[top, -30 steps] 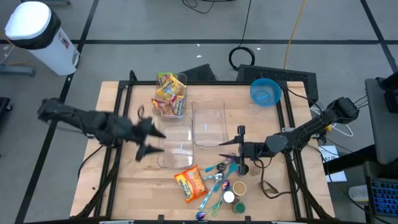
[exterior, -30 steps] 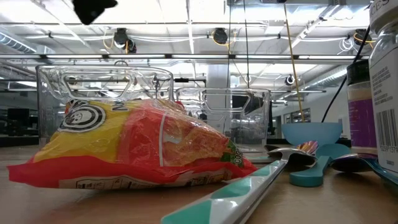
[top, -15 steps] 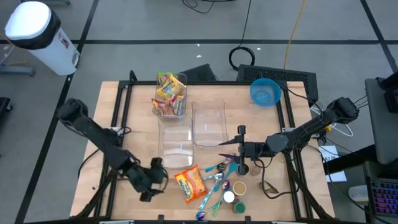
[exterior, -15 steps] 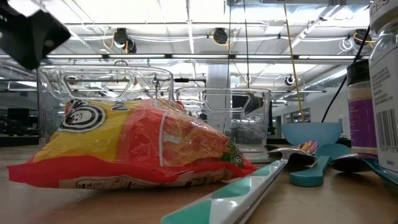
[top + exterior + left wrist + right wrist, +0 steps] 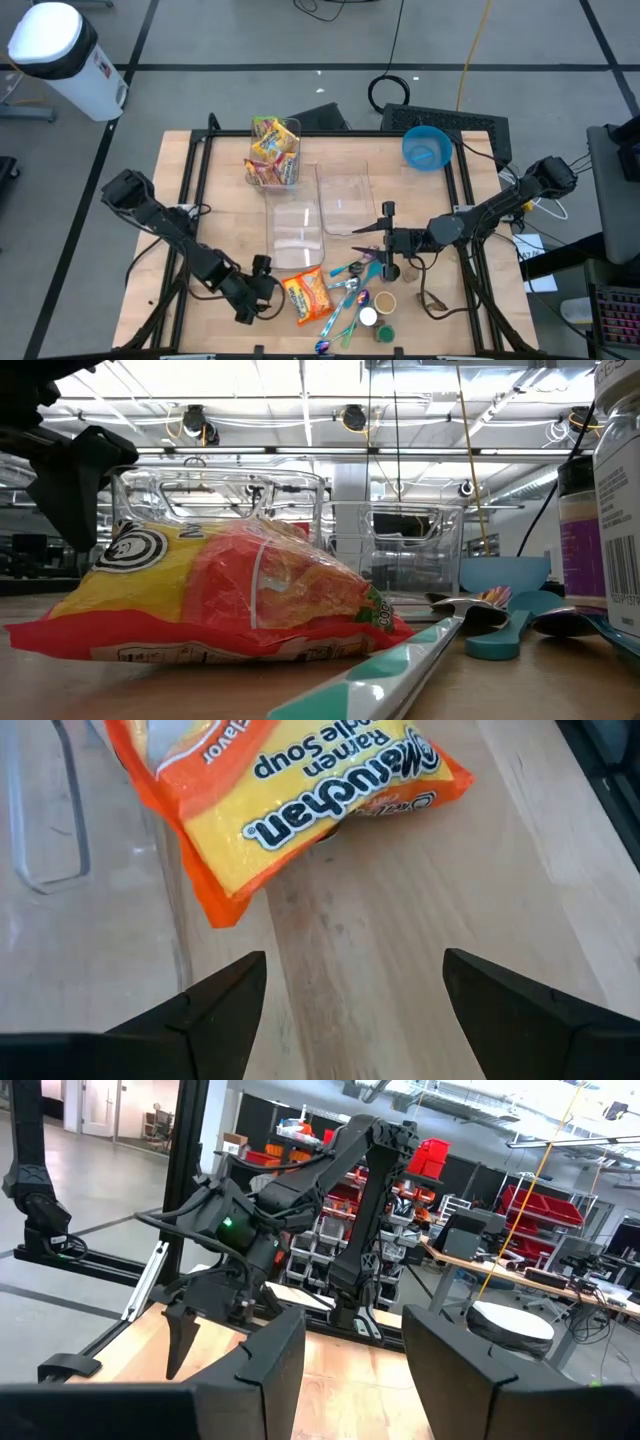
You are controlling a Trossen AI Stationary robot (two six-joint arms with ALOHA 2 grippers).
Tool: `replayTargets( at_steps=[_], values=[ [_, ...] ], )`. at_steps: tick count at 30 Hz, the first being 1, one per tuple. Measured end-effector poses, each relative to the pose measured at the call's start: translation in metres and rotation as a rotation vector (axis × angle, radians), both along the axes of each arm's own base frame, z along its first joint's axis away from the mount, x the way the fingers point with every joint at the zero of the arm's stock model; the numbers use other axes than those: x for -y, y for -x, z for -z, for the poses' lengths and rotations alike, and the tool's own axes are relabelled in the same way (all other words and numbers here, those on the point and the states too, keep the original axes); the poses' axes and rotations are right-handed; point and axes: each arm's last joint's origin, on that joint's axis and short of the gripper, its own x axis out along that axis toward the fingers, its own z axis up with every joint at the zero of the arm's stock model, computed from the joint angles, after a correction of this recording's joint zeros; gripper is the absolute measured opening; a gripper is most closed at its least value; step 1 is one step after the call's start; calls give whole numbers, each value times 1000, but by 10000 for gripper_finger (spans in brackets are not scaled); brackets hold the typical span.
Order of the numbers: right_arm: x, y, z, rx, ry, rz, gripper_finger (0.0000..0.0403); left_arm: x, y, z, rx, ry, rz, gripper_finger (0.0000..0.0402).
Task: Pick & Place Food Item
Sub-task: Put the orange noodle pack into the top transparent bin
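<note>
An orange and yellow ramen packet [image 5: 307,295] lies flat on the table near its front edge; it also shows in the left wrist view [image 5: 290,790] and the low view [image 5: 220,595]. My left gripper [image 5: 262,292] is open, low over the table just left of the packet, its fingers pointing at it and short of it [image 5: 350,1010]. My right gripper [image 5: 380,242] is open and empty, level above the table right of centre, pointing toward the table's left [image 5: 350,1370].
Two empty clear bins [image 5: 295,235] [image 5: 345,200] stand mid-table, and a third [image 5: 272,155] behind them holds several ramen packets. Several spoons [image 5: 350,280] and small jars [image 5: 385,300] lie right of the packet. A blue bowl [image 5: 428,148] sits at the far right.
My left gripper has swung from above the near clear bin toward the table's near edge and down, ending low beside the ramen packet's left side. The two empty clear bins have slid a little toward the table's right. My right arm has kept still.
</note>
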Motion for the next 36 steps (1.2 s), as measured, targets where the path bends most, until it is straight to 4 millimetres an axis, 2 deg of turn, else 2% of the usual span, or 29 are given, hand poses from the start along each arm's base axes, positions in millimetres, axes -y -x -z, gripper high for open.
replayTargets(
  at_steps=[14,19,23,25,28,33,36],
  values=[
    [0,0,0,-1,-13,-1,160,0,1,-1,-2,-11,-25,312],
    [0,0,0,-1,-5,0,160,18,-4,-28,25,-43,93,312],
    [0,0,0,-4,-1,0,160,28,-11,-51,149,-157,142,312],
    [0,0,1,-6,0,0,160,28,-15,-48,179,-254,183,312],
    [0,0,1,-7,1,0,160,24,-19,-33,159,-403,250,312],
    [0,0,2,-16,5,0,160,25,-35,-14,163,-454,317,311],
    [0,0,2,-18,7,0,160,22,-39,-10,157,-494,361,299]
  ],
)
